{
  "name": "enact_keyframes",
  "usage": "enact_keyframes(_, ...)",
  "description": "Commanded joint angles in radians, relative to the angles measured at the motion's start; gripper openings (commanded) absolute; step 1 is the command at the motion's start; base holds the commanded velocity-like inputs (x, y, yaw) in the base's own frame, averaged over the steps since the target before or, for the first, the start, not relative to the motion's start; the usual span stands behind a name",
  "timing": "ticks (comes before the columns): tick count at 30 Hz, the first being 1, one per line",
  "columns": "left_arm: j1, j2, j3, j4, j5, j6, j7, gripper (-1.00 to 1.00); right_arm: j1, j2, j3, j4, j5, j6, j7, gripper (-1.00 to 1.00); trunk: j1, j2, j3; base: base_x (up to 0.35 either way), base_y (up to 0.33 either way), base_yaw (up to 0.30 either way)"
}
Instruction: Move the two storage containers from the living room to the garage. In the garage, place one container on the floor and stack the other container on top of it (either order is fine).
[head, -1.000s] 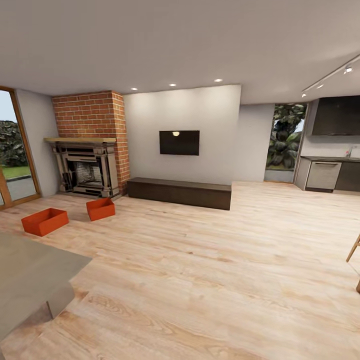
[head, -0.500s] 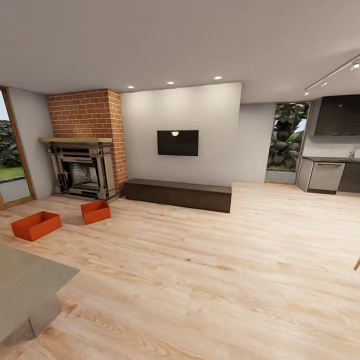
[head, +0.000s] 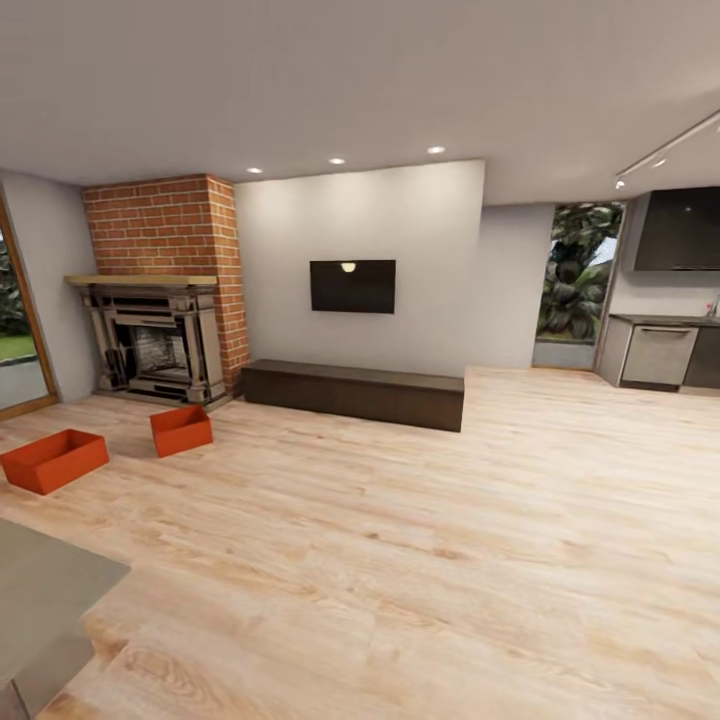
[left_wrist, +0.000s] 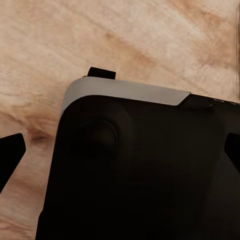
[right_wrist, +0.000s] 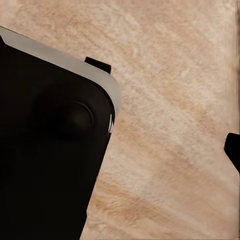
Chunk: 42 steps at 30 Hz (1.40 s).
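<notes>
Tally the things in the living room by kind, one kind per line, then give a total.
Orange bins: 2
Fireplace: 1
Wall TV: 1
Low dark bench: 1
Total: 5

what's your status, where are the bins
End effectors: state unclear in wrist views. Two orange-red rectangular storage bins, nearer one and farther one, apart on light wood plank floor before brick fireplace. Path ahead open.
</notes>
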Motion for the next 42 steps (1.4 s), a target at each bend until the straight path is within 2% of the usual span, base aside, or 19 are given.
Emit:
enact_keyframes(1, 0.0, 0.0, 0.0, 0.0, 0.006, -0.002, 0.001, 1.0, -0.001, 0.0, 0.008, 0.003, -0.01, -0.006, 0.0, 1.0, 0.001, -0.001, -0.001, 0.315, -0.076, 0.0)
enact_keyframes(15, 0.0, 0.0, 0.0, -0.001, 0.006, -0.002, 0.001, 1.0, -0.001, -0.005, 0.008, 0.003, -0.016, -0.011, -0.013, 1.0, 0.001, -0.001, -0.001, 0.315, -0.076, 0.193)
enact_keyframes(42, 0.0, 0.0, 0.0, -0.001, 0.006, -0.002, 0.001, 1.0, -0.001, -0.002, 0.006, 0.003, -0.02, -0.014, -0.014, 1.0, 0.001, -0.001, -0.001, 0.315, -0.076, 0.008)
